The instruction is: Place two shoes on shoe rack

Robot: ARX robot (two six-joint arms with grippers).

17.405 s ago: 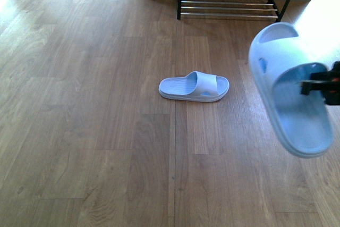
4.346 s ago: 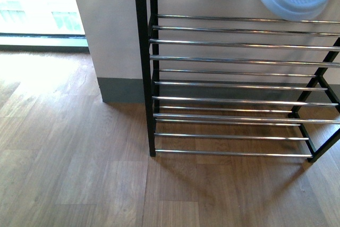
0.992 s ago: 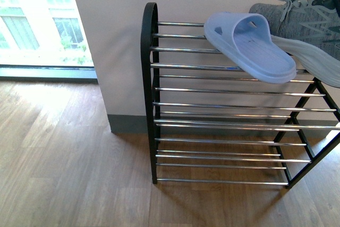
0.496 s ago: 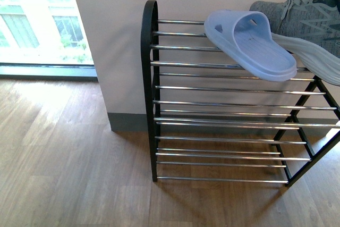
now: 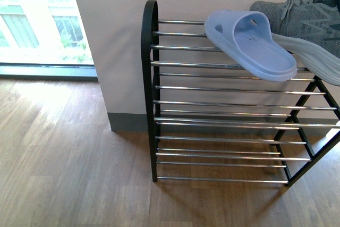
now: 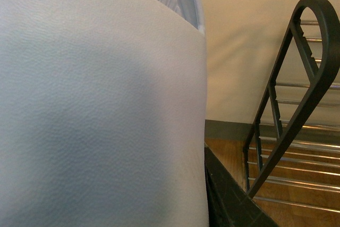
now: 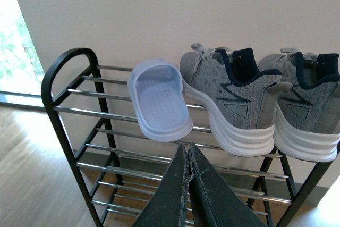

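A pale blue slide sandal (image 6: 101, 110) fills most of the left wrist view, and my left gripper (image 6: 210, 184) is shut on it; one dark finger (image 6: 228, 200) shows at its edge. A second pale blue sandal (image 5: 249, 43) (image 7: 159, 99) lies on the top tier of the shoe rack (image 5: 149, 78) (image 7: 69, 110), its heel end overhanging the front bar. Two grey knit sneakers (image 7: 234, 94) (image 7: 308, 104) stand beside it on that tier. My right gripper (image 7: 187, 150) is shut and empty, in front of the rack below the sandal's heel.
The rack stands against a cream wall (image 5: 117, 41) with a grey skirting (image 5: 127, 123). Its lower chrome tiers (image 5: 228, 131) hold nothing. Wooden floor (image 5: 69, 168) spreads to the left, towards a bright window (image 5: 37, 19).
The sandal my right gripper carried over the floor earlier now lies on the rack's top tier, free of that gripper. Over the last second almost nothing has shifted.
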